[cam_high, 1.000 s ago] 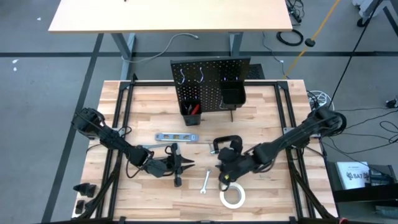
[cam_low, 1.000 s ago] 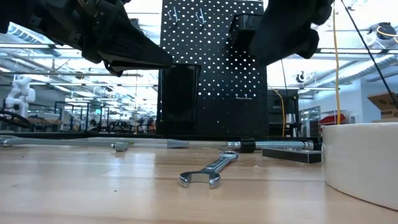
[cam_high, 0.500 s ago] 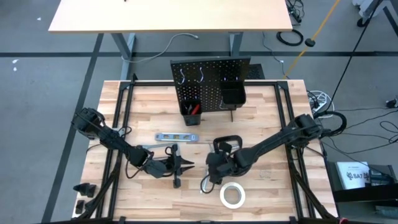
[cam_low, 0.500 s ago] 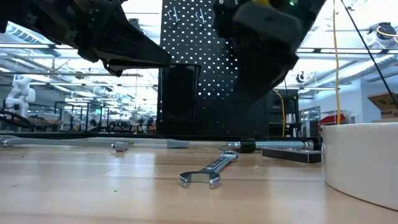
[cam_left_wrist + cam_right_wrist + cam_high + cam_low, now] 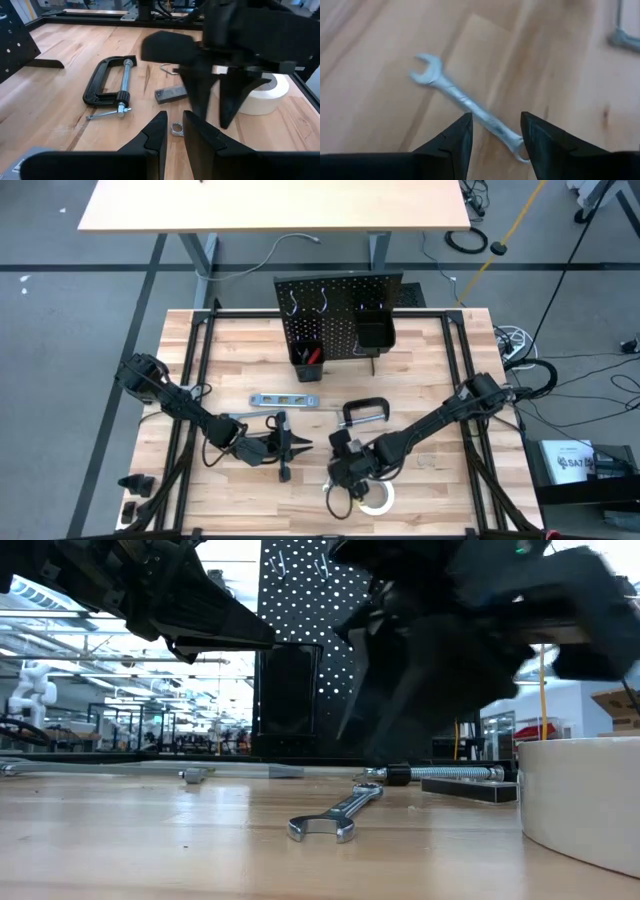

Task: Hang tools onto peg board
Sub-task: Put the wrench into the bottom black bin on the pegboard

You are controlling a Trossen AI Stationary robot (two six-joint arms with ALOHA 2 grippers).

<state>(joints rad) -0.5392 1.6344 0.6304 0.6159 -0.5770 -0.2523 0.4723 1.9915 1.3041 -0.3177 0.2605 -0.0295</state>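
overhead, right end effector [image 5: 492,131] astride wrench [image 5: 470,107]

In the low view, I am seeing the right gripper [image 5: 400,690] only as a dark blur that is covering much of the peg board [image 5: 300,600]. The white tape roll [image 5: 580,800] is being cut off by the right edge there. In the right wrist view, the wrench [image 5: 465,102] is looking smeared, and its near end is hiding behind one finger. From above, the arm is covering most of the wrench. The left gripper [image 5: 292,446] is holding nothing.
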